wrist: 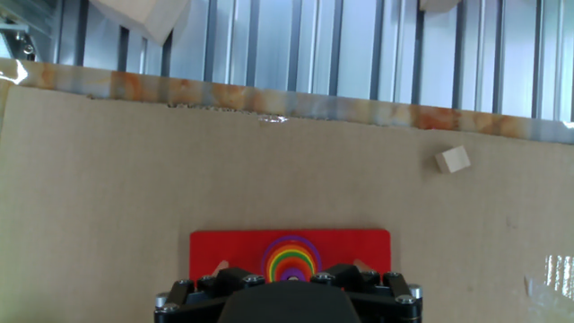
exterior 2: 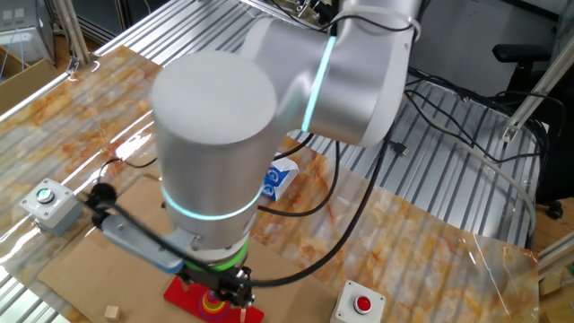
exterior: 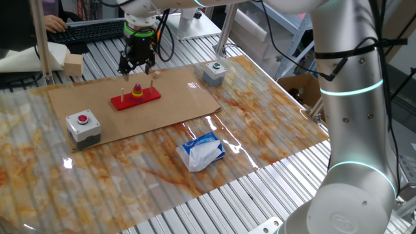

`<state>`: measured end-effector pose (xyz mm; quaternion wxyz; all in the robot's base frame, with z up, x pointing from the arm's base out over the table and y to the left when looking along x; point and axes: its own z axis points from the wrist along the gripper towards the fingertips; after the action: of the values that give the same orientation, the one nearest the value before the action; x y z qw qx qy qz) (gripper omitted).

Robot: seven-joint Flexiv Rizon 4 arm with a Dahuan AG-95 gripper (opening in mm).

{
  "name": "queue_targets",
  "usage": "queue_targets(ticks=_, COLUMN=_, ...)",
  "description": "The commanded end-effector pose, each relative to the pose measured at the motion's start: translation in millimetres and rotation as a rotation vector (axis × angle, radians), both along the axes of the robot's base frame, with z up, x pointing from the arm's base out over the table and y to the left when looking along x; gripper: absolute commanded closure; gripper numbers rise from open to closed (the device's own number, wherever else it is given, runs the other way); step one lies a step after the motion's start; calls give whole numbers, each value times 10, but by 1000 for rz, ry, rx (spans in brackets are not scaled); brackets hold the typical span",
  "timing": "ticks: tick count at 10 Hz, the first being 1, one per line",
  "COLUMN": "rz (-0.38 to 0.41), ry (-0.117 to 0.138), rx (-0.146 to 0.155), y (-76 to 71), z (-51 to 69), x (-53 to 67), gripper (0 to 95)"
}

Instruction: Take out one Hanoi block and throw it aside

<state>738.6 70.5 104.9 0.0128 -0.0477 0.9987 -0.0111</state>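
Directly above the ring stack (exterior: 138, 90) hover the jaws, cardboard sheet (exterior: 182, 97) spreading around.

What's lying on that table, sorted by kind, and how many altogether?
Button boxes: 2, red-buttoned and green-buttoned
Ring tower toys: 1
Tissue packs: 1
Small wooden cubes: 1
Cardboard sheets: 1
Total: 6
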Motion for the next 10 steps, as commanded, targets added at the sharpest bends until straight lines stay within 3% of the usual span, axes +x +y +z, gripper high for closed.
queue_targets(ticks=1, rz=6, ry=6, rx=-1, y=-25, z=-47, x=28, gripper=190)
queue_targets(ticks=2, rz=5, ry=6, rx=0, y=-39, z=-69, x=36, gripper=190)
queue_targets(ticks=3, rz=8, ry=6, rx=2, y=-49, z=-95, x=46, gripper=380)
queue_targets(ticks=4, rz=11, ry=5, rx=2, y=-46, z=-113, x=47, gripper=380)
queue_targets(ticks=5, rz=11, ry=3, rx=3, y=-44, z=-116, x=45, gripper=570)
queue_targets(ticks=8, rz=16, ry=4, rx=4, y=-41, z=-119, x=40, gripper=570)
queue_targets(ticks=9, rz=21, ry=4, rx=4, y=-40, z=-120, x=39, gripper=760)
queue_targets(ticks=10, rz=21, ry=4, rx=4, y=-36, z=-126, x=32, gripper=760)
